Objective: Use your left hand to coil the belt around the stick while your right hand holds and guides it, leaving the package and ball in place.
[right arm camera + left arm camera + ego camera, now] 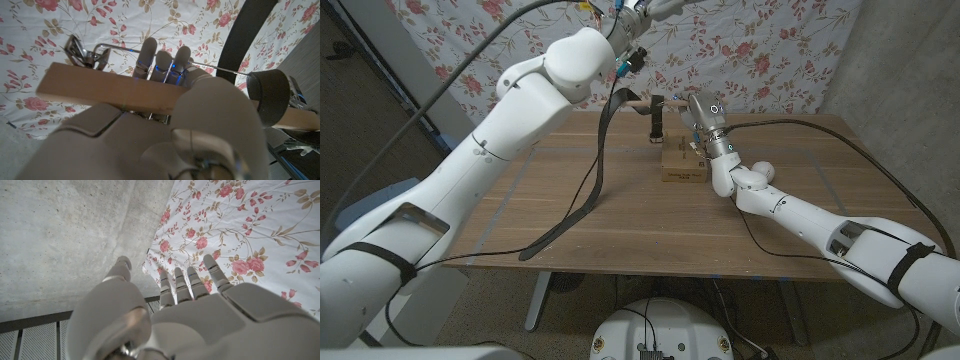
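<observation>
While the belt (600,160) hangs from high up down to the table (800,230), about one turn sits on the stick (115,92); my right hand (165,70) grips that stick level so it takes wraps. My left hand (200,310) doesn't hold the belt.

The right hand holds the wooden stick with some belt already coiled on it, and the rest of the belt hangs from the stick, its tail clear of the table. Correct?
Not quite: the belt's tail lies on the table, as the head view shows. The rest stands: the right hand grips the stick.
</observation>
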